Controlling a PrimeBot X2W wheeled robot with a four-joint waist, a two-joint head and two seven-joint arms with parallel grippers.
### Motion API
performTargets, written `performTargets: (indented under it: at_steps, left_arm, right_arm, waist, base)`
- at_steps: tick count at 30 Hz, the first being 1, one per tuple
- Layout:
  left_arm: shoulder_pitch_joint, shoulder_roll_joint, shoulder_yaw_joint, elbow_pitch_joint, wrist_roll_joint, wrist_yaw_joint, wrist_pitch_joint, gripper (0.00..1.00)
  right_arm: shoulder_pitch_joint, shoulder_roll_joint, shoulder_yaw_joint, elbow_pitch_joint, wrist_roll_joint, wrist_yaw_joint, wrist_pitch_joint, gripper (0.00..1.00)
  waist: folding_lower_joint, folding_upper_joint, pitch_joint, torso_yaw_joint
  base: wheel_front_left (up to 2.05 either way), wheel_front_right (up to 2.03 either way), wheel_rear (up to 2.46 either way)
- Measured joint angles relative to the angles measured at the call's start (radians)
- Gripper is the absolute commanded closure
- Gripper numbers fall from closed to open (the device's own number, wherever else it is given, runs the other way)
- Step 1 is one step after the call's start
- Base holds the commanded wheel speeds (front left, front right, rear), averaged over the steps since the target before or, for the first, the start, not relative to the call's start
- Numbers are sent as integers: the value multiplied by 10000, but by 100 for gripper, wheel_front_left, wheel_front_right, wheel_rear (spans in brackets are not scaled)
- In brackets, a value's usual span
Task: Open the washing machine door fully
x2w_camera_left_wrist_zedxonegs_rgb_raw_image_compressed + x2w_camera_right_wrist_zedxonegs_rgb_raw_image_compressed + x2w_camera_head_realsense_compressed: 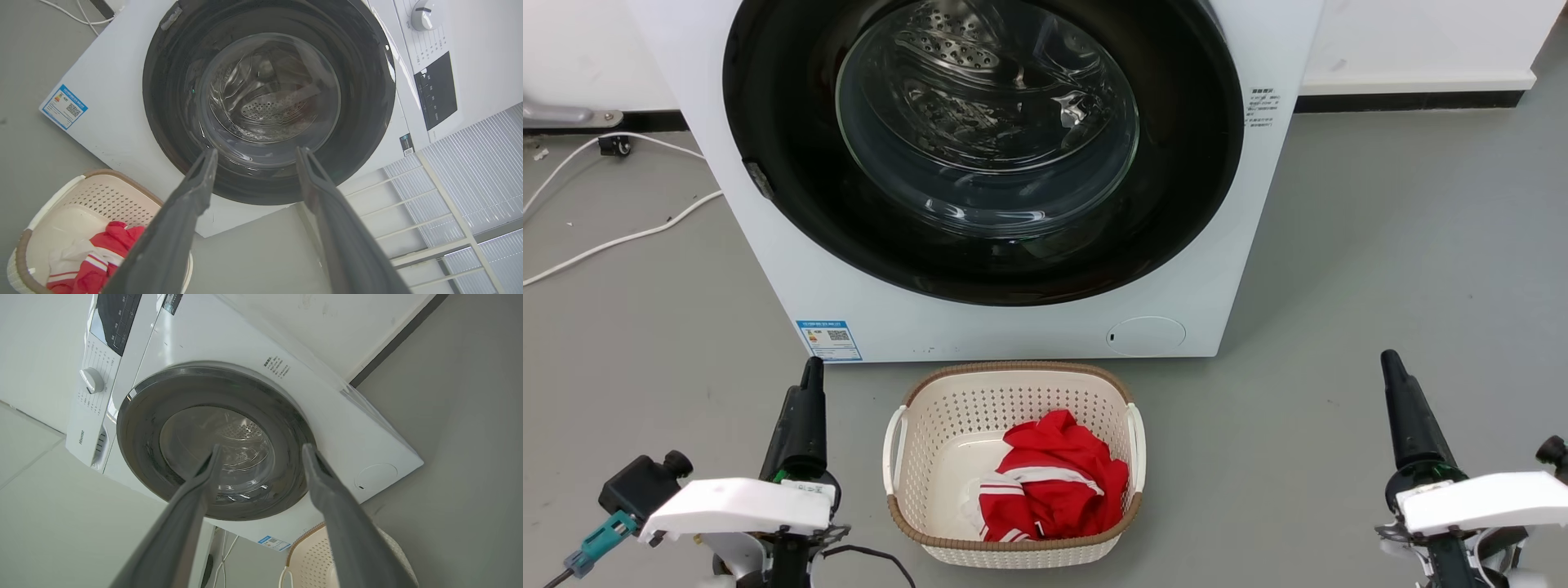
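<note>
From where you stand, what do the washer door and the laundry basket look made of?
Washing machine door: glossy black ring, likely plastic, with sharp reflections; clear centre looks like glass, the drum showing through. Laundry basket: matte cream moulded plastic by its perforated walls; brown rim looks woven.

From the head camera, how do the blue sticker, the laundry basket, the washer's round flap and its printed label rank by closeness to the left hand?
From the left hand:
1. Blue sticker, just ahead, and laundry basket, to its right: too close to call.
2. Round flap, low on the right of the washer.
3. Printed label, upper right.
</note>
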Motion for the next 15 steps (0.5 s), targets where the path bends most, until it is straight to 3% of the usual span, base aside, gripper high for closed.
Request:
performTargets:
  at_steps: [15]
  left_arm:
    - [136,46,-399,-163,2869,270,-525,0]
  right_arm:
    - [182,15,190,-128,-2813,0,-479,0]
  waist:
    - [0,0,-20,29]
  base:
    - [0,0,0]
